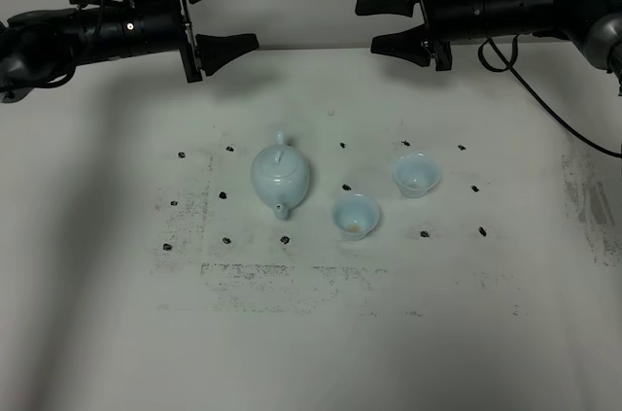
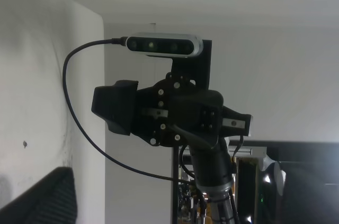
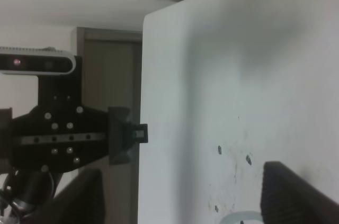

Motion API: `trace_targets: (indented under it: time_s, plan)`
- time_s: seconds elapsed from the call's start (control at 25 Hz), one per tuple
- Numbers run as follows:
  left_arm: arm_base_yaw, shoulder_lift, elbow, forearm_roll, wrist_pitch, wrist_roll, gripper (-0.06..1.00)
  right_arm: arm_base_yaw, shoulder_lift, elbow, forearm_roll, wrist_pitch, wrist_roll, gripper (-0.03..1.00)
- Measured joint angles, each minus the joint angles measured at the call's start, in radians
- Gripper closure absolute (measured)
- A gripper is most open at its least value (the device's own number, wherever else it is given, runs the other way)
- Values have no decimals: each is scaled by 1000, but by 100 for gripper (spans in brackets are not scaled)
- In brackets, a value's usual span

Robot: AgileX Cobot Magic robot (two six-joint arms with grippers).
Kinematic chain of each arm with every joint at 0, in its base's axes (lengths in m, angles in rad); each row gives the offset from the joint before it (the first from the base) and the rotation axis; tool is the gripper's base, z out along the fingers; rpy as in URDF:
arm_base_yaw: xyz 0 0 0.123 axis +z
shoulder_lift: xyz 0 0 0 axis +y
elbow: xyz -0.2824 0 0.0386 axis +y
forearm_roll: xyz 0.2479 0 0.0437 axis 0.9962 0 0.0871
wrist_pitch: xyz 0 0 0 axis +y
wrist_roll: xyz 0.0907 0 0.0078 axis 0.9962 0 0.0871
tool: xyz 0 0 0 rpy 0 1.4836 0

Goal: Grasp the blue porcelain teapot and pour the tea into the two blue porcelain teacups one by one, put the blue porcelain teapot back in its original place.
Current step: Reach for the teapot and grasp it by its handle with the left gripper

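We see both arms held high along the top of the overhead frame, above the far edge of the table (image 1: 117, 314). Left gripper (image 1: 253, 11) is upper left, jaws spread wide, nothing between them. Right gripper (image 1: 366, 24) is upper right, likewise spread and empty, and the two face each other across the middle. Teapot (image 1: 282, 178) stands upright just left of frame centre, lid on, spout toward the bottom edge, handle toward the top. Lower cup (image 1: 356, 216) sits just right of the teapot, near but not touching, with a yellowish spot in its bottom. Upper cup (image 1: 417, 174) is further right and a bit higher, apart from the lower cup. Small black marks (image 1: 223, 194) dot the table around all three. Each wrist view mostly shows the opposite arm's gripper
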Motion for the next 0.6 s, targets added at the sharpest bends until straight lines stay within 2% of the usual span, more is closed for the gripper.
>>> trace_targets:
  time_s: [0.6]
  plan:
    - [0, 0, 0, 0, -2, 13, 20, 1, 0, 0, 0, 0, -6, 38]
